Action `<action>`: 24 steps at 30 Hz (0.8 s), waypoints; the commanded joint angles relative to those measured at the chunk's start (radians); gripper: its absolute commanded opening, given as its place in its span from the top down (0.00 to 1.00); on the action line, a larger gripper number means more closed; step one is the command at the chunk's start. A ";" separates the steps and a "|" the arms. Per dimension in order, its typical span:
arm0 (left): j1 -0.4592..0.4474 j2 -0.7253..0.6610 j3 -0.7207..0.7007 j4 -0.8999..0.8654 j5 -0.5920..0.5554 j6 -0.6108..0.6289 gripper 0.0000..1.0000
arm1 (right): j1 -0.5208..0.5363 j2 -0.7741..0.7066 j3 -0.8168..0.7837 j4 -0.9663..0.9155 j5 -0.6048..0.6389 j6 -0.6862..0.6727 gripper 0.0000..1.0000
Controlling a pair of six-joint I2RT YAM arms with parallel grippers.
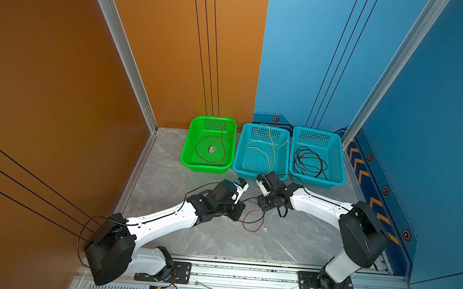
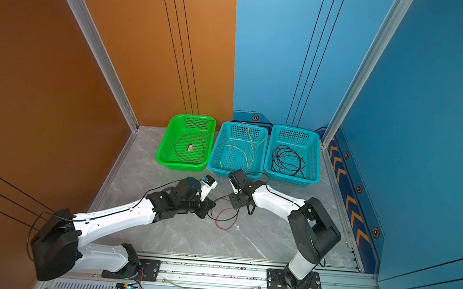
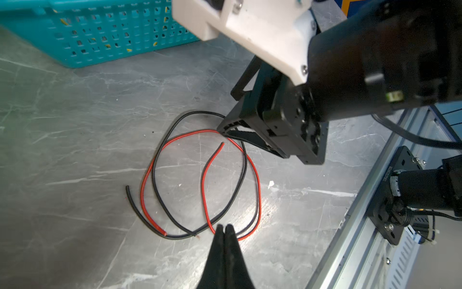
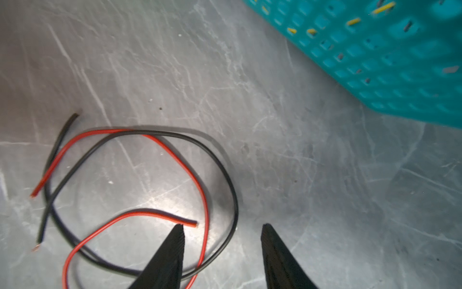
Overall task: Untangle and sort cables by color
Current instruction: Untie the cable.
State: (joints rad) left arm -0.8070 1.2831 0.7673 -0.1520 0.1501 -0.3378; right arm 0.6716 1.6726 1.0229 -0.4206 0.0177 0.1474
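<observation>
A loose red cable point(image 1: 252, 231) and a black cable point(image 3: 155, 175) lie looped over each other on the grey table between my arms. My left gripper point(image 3: 224, 226) is shut, its tips down where both cables cross beneath them; whether either is pinched is hidden. My right gripper point(image 4: 223, 226) stands open over the other side of the loop. The red cable point(image 4: 205, 200) and black cable point(image 4: 235, 195) pass between its fingers, and a red end lies by one fingertip point(image 4: 180, 229). In both top views the grippers point(image 1: 243, 209) point(image 1: 260, 206) face each other.
Three baskets line the back wall. The green basket point(image 1: 187, 147) holds a red cable and a small label. The middle teal basket point(image 1: 237, 157) holds yellow cables point(image 1: 261, 149). The right teal basket point(image 1: 341, 170) holds black cables point(image 1: 308, 162). A metal rail point(image 1: 242, 273) runs along the front.
</observation>
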 commanded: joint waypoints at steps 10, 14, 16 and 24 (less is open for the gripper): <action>0.036 -0.090 -0.050 0.009 0.050 -0.023 1.00 | -0.029 0.077 0.023 0.054 -0.052 -0.057 0.54; 0.048 -0.096 -0.052 0.012 0.060 -0.018 0.93 | -0.020 0.109 0.031 0.054 -0.044 -0.059 0.54; 0.054 -0.095 -0.055 0.015 0.060 -0.014 0.87 | -0.018 0.125 0.035 0.053 -0.034 -0.059 0.55; 0.076 -0.102 -0.077 0.062 0.063 -0.021 0.68 | -0.017 0.170 0.055 0.036 -0.018 -0.059 0.66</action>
State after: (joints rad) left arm -0.7437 1.1988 0.7052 -0.1204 0.1925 -0.3599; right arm 0.6510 1.8069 1.0676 -0.3649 -0.0208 0.0986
